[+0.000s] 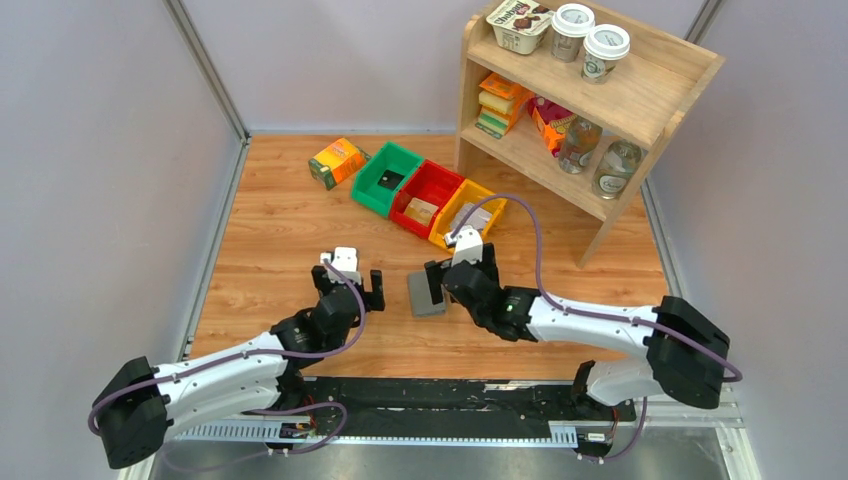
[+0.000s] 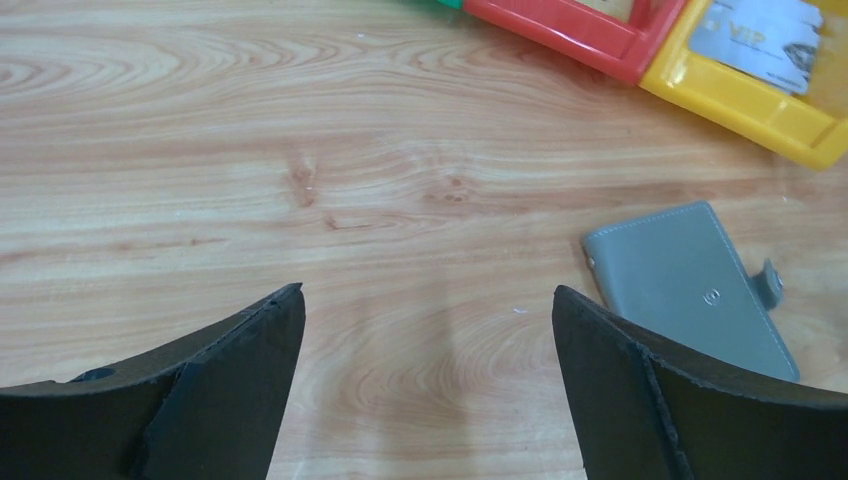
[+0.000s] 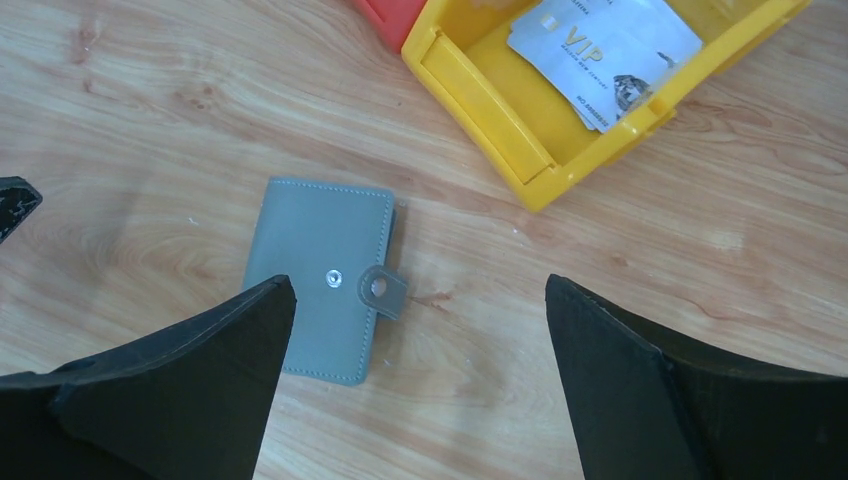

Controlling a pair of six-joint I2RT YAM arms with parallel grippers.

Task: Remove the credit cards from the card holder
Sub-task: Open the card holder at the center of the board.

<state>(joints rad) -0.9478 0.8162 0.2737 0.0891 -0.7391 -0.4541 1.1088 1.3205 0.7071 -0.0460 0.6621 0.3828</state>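
Wallet first: the small grey bifold card holder (image 3: 320, 280) lies folded shut on the wooden table (image 3: 150, 120), its snap tab (image 3: 385, 292) undone. The left gripper (image 2: 428, 300) and right gripper (image 3: 420, 282) hang near it, jaws apart, gripping nothing. A pale printed card (image 3: 600, 50) sits in the yellow plastic bin (image 3: 480, 110), and what looks like a black card (image 1: 390, 180) in the green bin (image 1: 372, 190). Emptying seems done or nearly so; whether any remain inside, I cannot tell

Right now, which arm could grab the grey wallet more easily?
The right gripper: open, it hangs just above the closed wallet. The left gripper, open too, is off to one side, over bare table.
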